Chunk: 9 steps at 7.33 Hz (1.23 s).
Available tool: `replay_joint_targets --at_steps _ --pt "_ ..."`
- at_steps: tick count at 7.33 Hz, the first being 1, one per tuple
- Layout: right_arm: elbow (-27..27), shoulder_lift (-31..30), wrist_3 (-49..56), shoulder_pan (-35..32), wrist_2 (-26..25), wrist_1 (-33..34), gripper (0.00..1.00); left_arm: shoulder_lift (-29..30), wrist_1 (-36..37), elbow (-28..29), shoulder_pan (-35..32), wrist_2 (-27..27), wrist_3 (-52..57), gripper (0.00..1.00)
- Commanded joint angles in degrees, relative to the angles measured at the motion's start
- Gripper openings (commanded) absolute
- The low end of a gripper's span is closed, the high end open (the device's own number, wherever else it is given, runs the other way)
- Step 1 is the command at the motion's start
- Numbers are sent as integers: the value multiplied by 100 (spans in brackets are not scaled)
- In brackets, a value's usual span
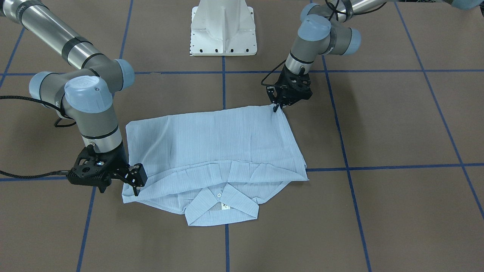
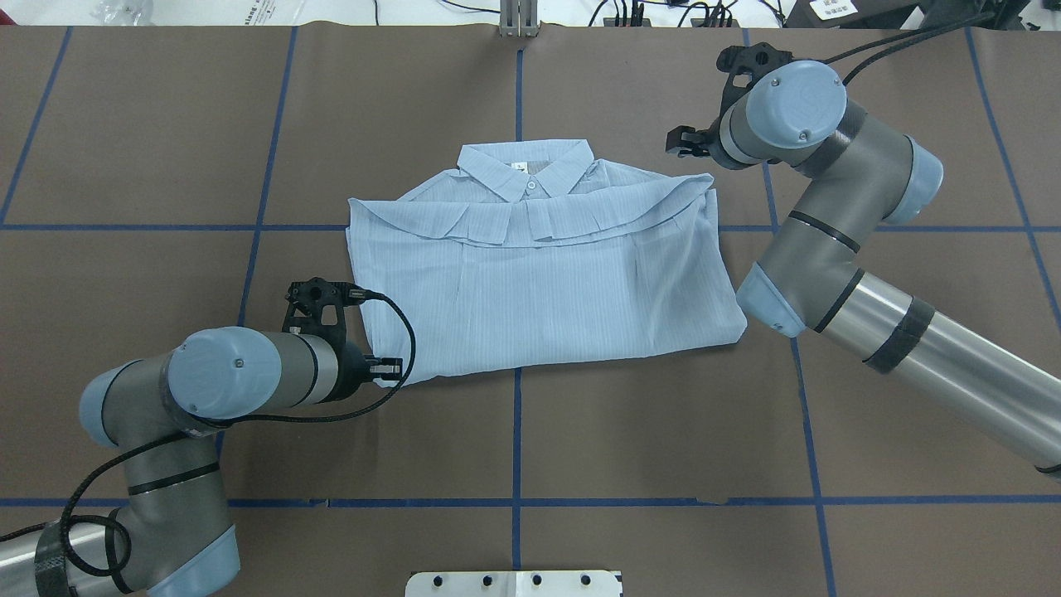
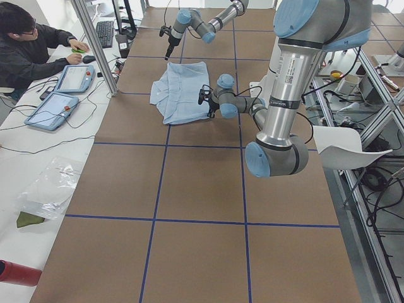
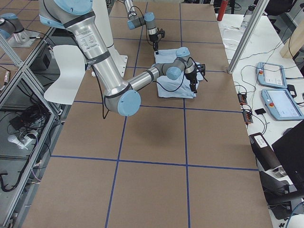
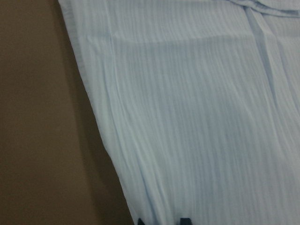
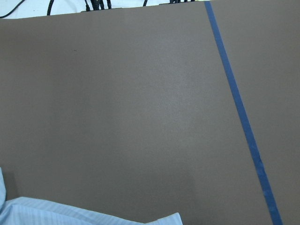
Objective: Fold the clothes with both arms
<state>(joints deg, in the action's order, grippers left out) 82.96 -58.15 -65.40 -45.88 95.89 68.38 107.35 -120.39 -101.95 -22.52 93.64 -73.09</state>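
The light blue striped shirt lies flat on the brown table, folded into a rough rectangle. Its collar is on the side far from the robot. My left gripper is shut on the shirt's near left corner, and the cloth puckers toward its fingertips. My right gripper is low at the far right corner by the shoulder. It looks open, with its fingers above the cloth edge. The right wrist view shows only a strip of shirt and no fingers.
The white pedestal base stands at the robot's side of the table. Blue tape lines grid the brown surface. An operator sits at a side desk with tablets, beyond the table's far edge.
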Motion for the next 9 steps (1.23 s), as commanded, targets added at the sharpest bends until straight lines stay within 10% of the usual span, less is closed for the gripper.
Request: replay_joint_targets --at_steps 1,5,9 --pt "1 -4 -17 9 0 0 100 -82 129 -123 -94 -56 188 0" --pt "53 14 -43 35 -18 0 100 615 218 1092 -1822 -65 1988 0" --pt "333 23 -96 123 -9 8 100 2936 -1292 4979 -2642 -83 2132 0"
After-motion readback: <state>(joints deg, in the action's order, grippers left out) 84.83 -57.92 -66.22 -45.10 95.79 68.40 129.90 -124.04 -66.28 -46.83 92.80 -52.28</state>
